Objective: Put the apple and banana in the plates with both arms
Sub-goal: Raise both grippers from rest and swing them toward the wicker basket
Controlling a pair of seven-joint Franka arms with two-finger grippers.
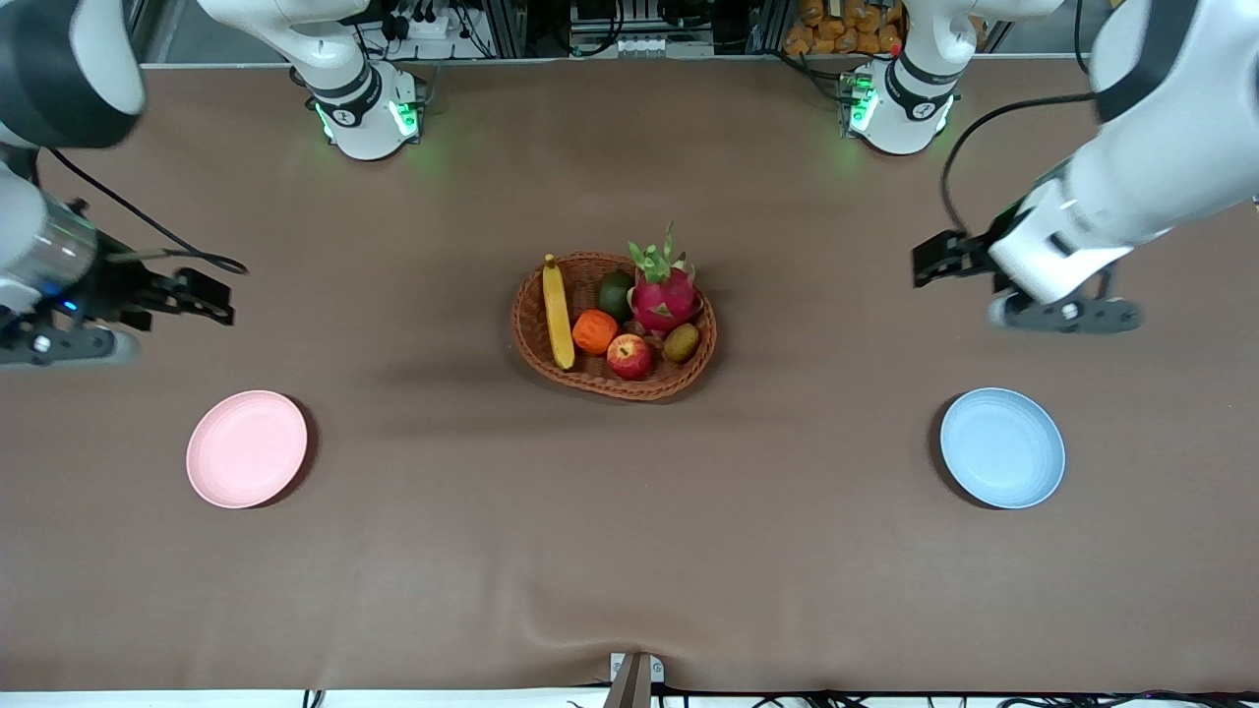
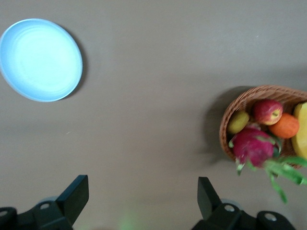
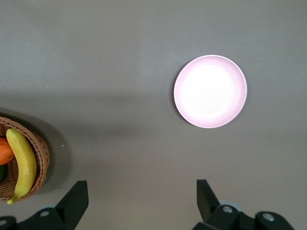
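Both claws hang spread over bare tabletop (image 1: 629, 551): our left claw (image 1: 934, 258) near the blue plate (image 1: 1002, 447), our right claw (image 1: 202, 295) near the pink plate (image 1: 247, 448). Between them, we see apple (image 1: 629, 356) and banana (image 1: 558, 313) in the basket (image 1: 689, 379).

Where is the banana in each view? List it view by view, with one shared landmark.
Front view: the banana lies in the basket, at its edge toward the right arm's end.
Left wrist view: only a yellow sliver at the frame edge.
Right wrist view: in the basket.
Shared landmark: the basket.
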